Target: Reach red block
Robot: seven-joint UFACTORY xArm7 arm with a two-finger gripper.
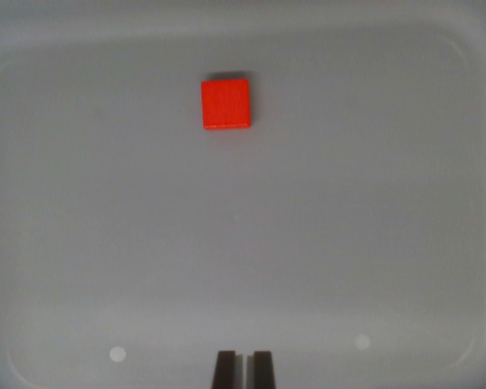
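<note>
One grey tray (437, 203) is filling almost the whole wrist view, its rounded rim curving in at the corners, and everything else is sitting inside that pale floor. One red block (226, 104) is lying flat in the upper middle of the tray, alone, touching nothing, with bare grey all around it. It is looking near enough square from up here, so no long axis is standing out; its edges are running close to parallel with the frame, perhaps turned a hair.

One hand (244, 366) is poking in at the bottom edge, and only the tips of two dark fingers (225, 369) are showing. They are sitting close together with just a thin slit of grey between them and nothing caught there, so I am reading the hand as very nearly clenched and carrying nothing, though with so little of it in view that is a cautious call.

Now the relation that matters: the block is lying well apart from the hand, straight up the frame and a touch toward the wrist view's left of the finger line. So the reach is looking like a forward travel with a slight leftward trim.

Two small pale dots (117, 353) are marking the tray floor low down, one either side of the fingers.
</note>
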